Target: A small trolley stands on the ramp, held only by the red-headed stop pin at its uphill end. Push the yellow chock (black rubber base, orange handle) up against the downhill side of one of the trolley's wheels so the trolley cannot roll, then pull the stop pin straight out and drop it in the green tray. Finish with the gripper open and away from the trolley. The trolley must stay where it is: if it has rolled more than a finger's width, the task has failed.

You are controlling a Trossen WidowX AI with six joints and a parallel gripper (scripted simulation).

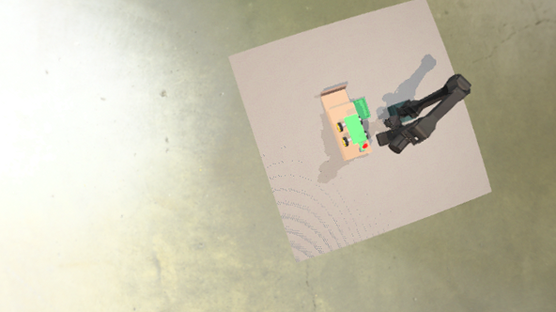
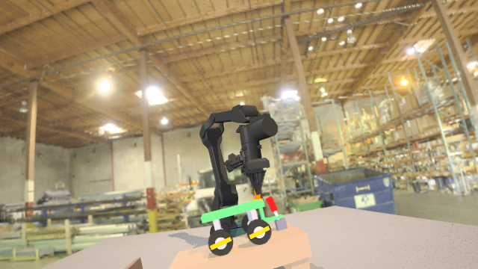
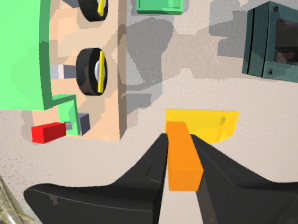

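Note:
My gripper (image 2: 258,190) (image 3: 176,139) is shut on the orange handle of the yellow chock (image 2: 257,196) (image 3: 217,125). The chock is held in the air beside the ramp (image 1: 353,156) (image 2: 287,251) (image 3: 111,125), off its uphill part on the robot's side. Its black rubber base cannot be made out. The green trolley (image 1: 354,129) (image 2: 233,211) (image 3: 20,55) stands on the ramp on its black wheels. The red-headed stop pin (image 1: 365,146) (image 2: 271,204) (image 3: 48,132) stands at its uphill end, by the green bracket and grey block. The green tray (image 1: 364,108) (image 3: 160,9) lies beside the ramp.
The dark teal robot base (image 1: 398,111) (image 3: 275,42) stands on the table (image 1: 399,189) beyond the tray. A brown end board (image 1: 333,91) (image 2: 135,264) stands at the ramp's downhill end. The arm reaches over from the base side.

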